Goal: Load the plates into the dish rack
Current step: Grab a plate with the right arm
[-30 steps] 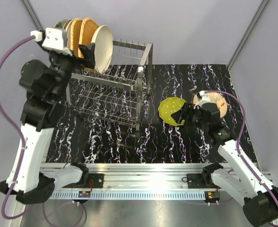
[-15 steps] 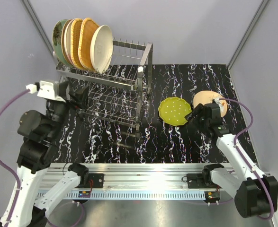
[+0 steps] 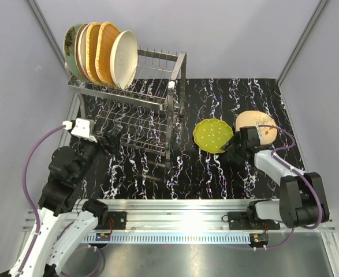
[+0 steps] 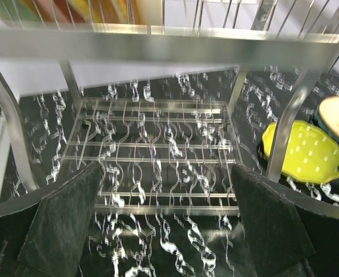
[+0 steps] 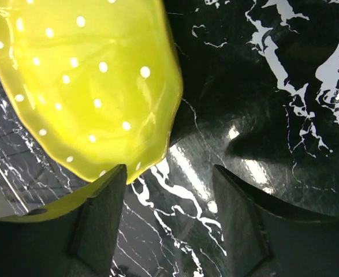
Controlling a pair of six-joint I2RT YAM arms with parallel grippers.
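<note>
Lime plate (image 3: 213,135): flat on the desk (image 3: 215,182), right of the dish rack (image 3: 136,112), beige plate (image 3: 251,122) just beside it.
Racked plates (image 3: 103,52): on edge, left end of top tier.
Changed: left arm has dropped from those plates to low in front of the rack; right arm has shifted to the lime plate's near rim.
Meaning: top-tier drop looks finished, lime plate likely next.
Left claw (image 4: 166,196): wide open, empty, facing the lower tier.
Right claw (image 5: 169,196): open, one finger at the rim, gripping nothing.
Room: top-tier prongs right of the cream plate are free. The rack's corner post stands between the lime plate and the slots. The beige plate crowds the far side.
</note>
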